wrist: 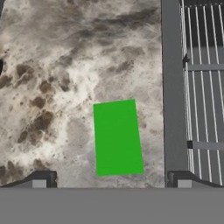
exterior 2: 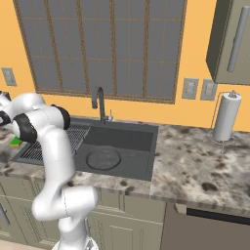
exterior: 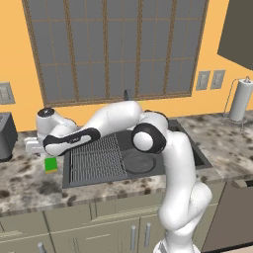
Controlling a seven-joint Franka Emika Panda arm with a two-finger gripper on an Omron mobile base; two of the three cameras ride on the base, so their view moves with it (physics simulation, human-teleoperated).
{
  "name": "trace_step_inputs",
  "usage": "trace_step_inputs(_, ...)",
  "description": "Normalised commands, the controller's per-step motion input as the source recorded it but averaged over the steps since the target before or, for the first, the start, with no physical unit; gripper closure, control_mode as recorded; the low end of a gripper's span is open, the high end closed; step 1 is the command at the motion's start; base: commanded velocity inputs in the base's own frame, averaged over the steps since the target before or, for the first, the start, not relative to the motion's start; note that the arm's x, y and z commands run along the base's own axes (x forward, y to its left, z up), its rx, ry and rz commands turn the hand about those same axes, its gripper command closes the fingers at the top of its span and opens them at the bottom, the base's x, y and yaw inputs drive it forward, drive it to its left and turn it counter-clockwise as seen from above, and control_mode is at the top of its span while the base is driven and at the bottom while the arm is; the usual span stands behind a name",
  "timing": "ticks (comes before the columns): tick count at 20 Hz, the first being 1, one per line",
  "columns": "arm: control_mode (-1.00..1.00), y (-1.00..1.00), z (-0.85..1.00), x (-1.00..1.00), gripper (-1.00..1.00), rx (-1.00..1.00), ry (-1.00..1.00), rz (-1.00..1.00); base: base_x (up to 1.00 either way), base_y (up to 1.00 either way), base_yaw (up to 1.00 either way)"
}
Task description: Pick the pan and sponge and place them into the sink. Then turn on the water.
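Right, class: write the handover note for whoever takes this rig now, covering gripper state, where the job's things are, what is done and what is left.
Gripper: open, empty, poised above the green rectangular sponge, fingertips either side of it.
Sponge: on the speckled stone counter, just left of the sink's rim, not yet picked up.
Round dark grey pan: already lying in the dark recessed sink, right of the ribbed rack.
Slim dark faucet: no stream visible.
Left: grasp sponge, drop it in the sink, turn on water.

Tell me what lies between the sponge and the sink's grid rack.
In the hand view, just bare speckled counter and the sink's flat dark rim separate the sponge from the grid rack; nothing else.
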Motion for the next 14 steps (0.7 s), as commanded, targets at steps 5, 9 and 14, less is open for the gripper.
trace_step_inputs(5, -1.0, 0.0, -0.14, 0.03, -1.0, -0.02, 0.0, 0.02, 0.0, 0.0, 0.0)
trace_step_inputs(9, -1.0, 0.0, -0.12, 0.04, -1.0, -0.02, 0.0, 0.03, 0.0, 0.0, 0.0)
trace_step_inputs(14, -1.0, 0.0, -0.12, 0.06, -1.0, -0.01, 0.0, 0.03, 0.0, 0.0, 0.0)
